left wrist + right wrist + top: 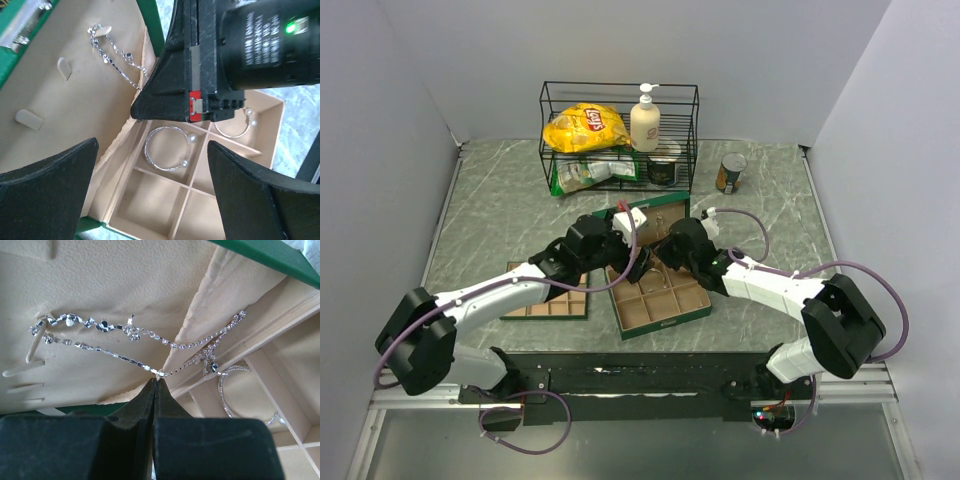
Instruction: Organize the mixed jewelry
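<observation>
Since the box [665, 322] lies open under both arms, I place everything by it: my left claw [152, 150] hangs spread above its compartments, and my right claw [156, 382] is clenched on the chain [115, 356] draped from its lid lining. The chain looks light, limp and snag-prone, so a mid-strand pinch suits it. A stiffer bangle [148, 150] rests in one compartment.

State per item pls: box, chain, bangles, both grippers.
green jewelry box with tan compartments: open, lid raised.
silvery rhinestone chain: hung from the lid lining, trailing into the box.
silver wire bangle with bead ends: flat in a compartment.
second bead-ended bangle: neighbouring compartment, partly hidden.
left gripper: open, empty.
right gripper: shut on the chain.
</observation>
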Motion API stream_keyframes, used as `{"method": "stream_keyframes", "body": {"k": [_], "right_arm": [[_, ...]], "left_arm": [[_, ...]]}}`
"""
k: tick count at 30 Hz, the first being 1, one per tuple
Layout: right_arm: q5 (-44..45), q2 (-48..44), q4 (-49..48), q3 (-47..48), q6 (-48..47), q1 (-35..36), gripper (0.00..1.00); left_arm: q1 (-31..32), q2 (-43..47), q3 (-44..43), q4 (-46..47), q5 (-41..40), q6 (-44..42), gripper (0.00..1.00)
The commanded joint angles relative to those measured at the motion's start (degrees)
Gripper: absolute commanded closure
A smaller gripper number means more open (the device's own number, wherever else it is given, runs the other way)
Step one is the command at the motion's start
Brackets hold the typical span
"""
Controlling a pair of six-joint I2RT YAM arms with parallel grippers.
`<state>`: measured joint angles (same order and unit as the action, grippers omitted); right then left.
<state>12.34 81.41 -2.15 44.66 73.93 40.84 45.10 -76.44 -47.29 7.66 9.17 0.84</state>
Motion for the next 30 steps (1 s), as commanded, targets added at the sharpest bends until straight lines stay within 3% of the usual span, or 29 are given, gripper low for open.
{"method": "stream_keyframes", "body": {"k": [1,18,30], "right_arm": [[-1.3,-2.0,-1.5,0.1,-0.7,0.1,1.0],[-1.3,-2.0,-1.4,0.3,-1.0,-0.1,1.0],[-2.6,-1.9,-1.0,1.5,-4.1,-0.3,1.0]], "left_arm": [[0.2,-1.9,0.1,3.2,-0.6,-2.6,0.04],[0.2,-6.3,1.1,2.0,-0.2,-2.9,0.01],[0.2,-9.7,-3.3,-3.4,2.0,1.3,0.28]]}}
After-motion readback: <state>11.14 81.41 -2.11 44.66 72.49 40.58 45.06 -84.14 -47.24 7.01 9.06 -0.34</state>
